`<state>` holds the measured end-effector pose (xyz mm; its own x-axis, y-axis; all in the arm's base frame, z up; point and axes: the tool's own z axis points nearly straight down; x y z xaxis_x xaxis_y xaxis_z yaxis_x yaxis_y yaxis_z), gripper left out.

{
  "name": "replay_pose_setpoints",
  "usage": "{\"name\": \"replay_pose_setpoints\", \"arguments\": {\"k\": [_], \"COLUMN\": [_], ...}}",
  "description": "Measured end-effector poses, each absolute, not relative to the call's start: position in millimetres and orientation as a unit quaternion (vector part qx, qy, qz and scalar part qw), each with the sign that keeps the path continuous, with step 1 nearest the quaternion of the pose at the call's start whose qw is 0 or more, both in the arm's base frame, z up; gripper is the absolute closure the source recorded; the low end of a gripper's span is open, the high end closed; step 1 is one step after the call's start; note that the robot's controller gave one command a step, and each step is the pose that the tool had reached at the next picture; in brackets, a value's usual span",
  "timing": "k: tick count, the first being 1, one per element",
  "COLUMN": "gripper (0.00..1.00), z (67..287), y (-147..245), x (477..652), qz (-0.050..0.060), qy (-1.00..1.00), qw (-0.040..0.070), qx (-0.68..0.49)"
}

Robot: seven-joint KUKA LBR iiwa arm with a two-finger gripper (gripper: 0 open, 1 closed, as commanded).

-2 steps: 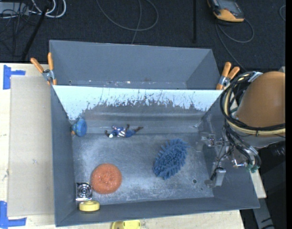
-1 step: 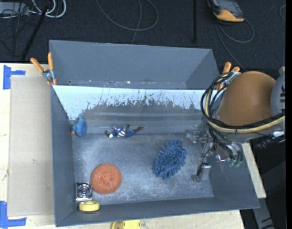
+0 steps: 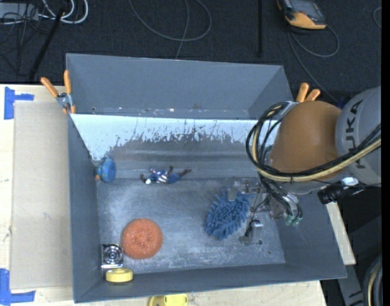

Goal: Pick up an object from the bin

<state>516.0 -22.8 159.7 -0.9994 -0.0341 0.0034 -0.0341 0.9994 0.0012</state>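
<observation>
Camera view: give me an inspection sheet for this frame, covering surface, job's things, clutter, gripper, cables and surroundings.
Surface: grey metal bin, its floor speckled with whitish scuffs.
Job's things: blue shaggy duster head on the right part of the floor, nearest the gripper.
Clutter: orange round scrubber; small blue toy figure; blue round thing at the left wall; yellow thing and small silvery thing in the near left corner.
Gripper: gripper low in the bin, just right of the duster head; nothing seen held.
Cables: black cables looped around the arm's orange cover.
Surroundings: dark floor with loose cords.
</observation>
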Motion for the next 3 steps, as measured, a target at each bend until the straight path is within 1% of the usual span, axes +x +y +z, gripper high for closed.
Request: {"name": "replay_pose_setpoints", "arguments": {"k": [1,3], "gripper": [1.0,1.0], "z": [93.0,93.0], "y": [-0.6,-0.4], "x": [537.6,537.6], "qz": [0.0,0.0], "qy": [-1.0,-1.0], "qw": [0.001,0.001], "qx": [-0.005,-0.004]}}
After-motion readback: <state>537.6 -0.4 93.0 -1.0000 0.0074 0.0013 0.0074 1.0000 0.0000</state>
